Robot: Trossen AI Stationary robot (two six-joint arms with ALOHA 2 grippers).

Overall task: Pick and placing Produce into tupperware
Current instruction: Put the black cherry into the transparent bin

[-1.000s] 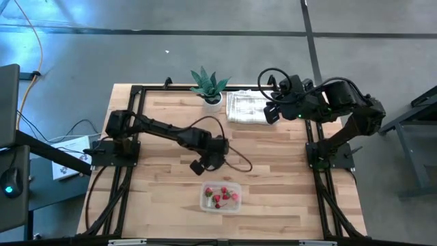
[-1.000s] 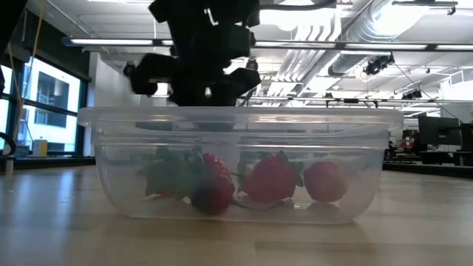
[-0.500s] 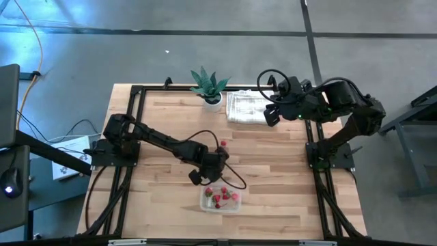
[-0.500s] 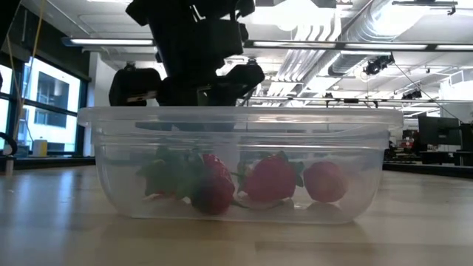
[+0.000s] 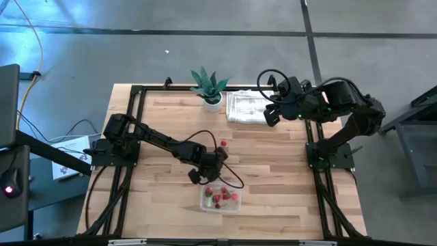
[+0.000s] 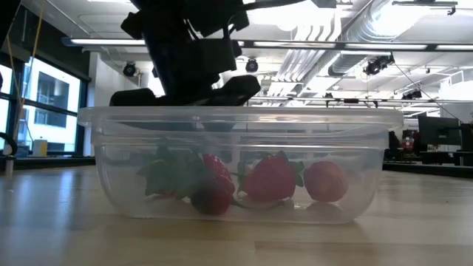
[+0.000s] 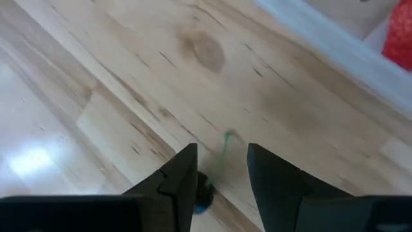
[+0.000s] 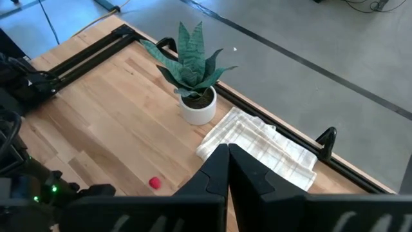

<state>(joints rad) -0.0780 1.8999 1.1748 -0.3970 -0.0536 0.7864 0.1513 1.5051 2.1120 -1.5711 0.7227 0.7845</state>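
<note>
Produce sits mostly in the tupperware; one red piece waits on the table. We see our left gripper beside the tub, fingers part-open around a small dark green-stemmed piece; a loose pinch could drop it outside. Right gripper parked, closed, empty.

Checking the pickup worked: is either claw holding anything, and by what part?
Left claw holds nothing yet; a small dark piece lies between its open fingers, green stem free. Right claw empty.

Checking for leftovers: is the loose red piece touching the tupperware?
Apart. High view shows the red piece on the bare table, clear of the tupperware.
</note>
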